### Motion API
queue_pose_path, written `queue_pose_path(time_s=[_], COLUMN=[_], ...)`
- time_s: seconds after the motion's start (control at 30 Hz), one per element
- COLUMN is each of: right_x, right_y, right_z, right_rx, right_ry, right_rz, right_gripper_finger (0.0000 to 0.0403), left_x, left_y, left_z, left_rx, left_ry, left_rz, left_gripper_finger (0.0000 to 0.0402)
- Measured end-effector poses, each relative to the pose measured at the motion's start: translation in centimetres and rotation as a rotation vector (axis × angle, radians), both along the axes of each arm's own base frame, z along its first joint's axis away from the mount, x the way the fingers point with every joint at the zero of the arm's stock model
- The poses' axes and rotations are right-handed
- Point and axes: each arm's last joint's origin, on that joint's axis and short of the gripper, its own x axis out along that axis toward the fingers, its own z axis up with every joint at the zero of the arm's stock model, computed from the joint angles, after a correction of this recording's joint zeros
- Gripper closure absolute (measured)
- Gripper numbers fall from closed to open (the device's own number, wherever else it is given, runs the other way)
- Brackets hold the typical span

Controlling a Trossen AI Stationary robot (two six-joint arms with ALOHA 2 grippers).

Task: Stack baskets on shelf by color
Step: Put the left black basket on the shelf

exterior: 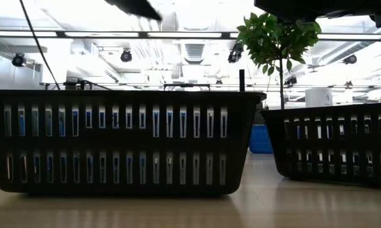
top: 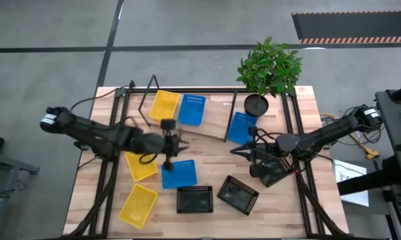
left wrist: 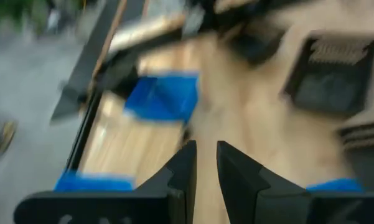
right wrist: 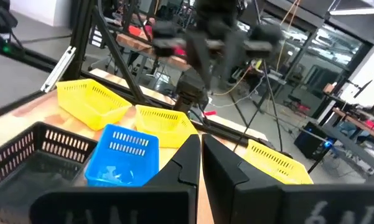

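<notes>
High view: the left gripper point(top: 180, 145) hovers mid-bench, fingers slightly parted and gripping nothing, just at 12 o'clock of a blue basket point(top: 179, 173). The right gripper point(top: 243, 151), fingers closed and empty, waits at 3 o'clock. On the shelf point(top: 213, 113) lie a yellow basket point(top: 164, 105) and two blue ones point(top: 191, 109); two black baskets point(top: 195, 199) sit toward 6 o'clock.
</notes>
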Motion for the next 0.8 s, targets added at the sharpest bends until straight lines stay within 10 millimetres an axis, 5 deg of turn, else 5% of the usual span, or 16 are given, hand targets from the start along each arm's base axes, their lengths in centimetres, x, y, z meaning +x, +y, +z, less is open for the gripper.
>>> queue_pose_path(time_s=[0.3, 0.8], right_x=[-0.3, 2.4], right_y=[1.9, 5.6], right_z=[0.4, 3.7], right_rx=[0.134, 0.13], right_ry=[0.027, 0.404], right_rz=[0.086, 0.118], right_gripper_finger=[0.0394, 0.0394], left_x=[-1.5, -2.1], left_y=[-2.4, -2.4], left_z=[-1.1, -1.9], left_rx=[0.006, -0.014], left_ry=[-0.303, -0.35], left_rz=[-0.142, -0.146], left_gripper_finger=[0.0356, 0.0356])
